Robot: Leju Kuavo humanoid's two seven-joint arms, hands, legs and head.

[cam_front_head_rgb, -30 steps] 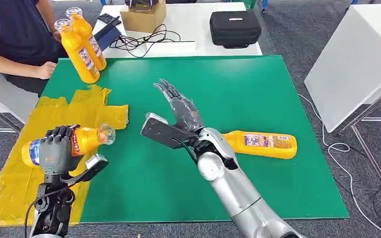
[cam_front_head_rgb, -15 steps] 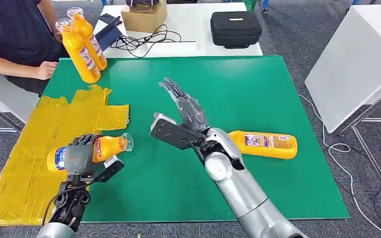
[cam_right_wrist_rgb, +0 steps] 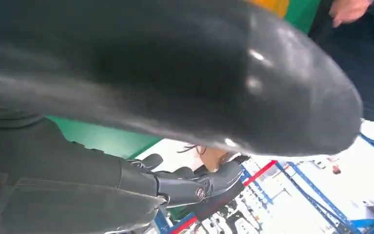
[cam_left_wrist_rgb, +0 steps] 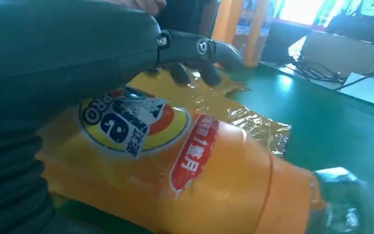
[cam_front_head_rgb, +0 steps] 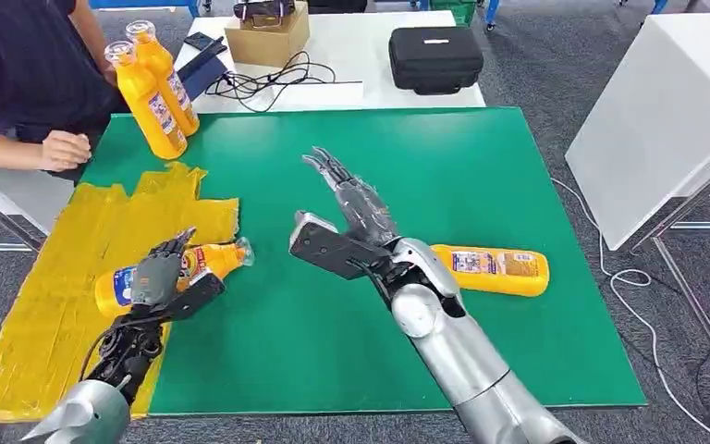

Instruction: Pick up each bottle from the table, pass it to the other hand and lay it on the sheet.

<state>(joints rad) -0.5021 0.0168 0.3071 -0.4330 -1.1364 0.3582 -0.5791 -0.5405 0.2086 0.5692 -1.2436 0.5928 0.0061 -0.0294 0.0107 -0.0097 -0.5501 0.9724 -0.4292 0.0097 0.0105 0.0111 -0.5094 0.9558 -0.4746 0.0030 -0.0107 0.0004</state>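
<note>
An orange bottle lies on its side at the right edge of the yellow sheet, its clear cap over the green mat. My left hand rests on its label end with the fingers lifted straight above the bottle, not wrapped round it. My right hand hovers over the middle of the mat, fingers spread, holding nothing. A second orange bottle lies on the mat just right of my right forearm. Two more bottles stand at the mat's far left corner.
A person sits at the far left with a hand on the table edge near the standing bottles. Behind the mat are a cardboard box, cables and a black case. A white table stands to the right.
My left hand has carried the bottle down and to the right onto the sheet's edge, and its fingers have lifted off it. The right hand has barely shifted. The person's hand drew back.
</note>
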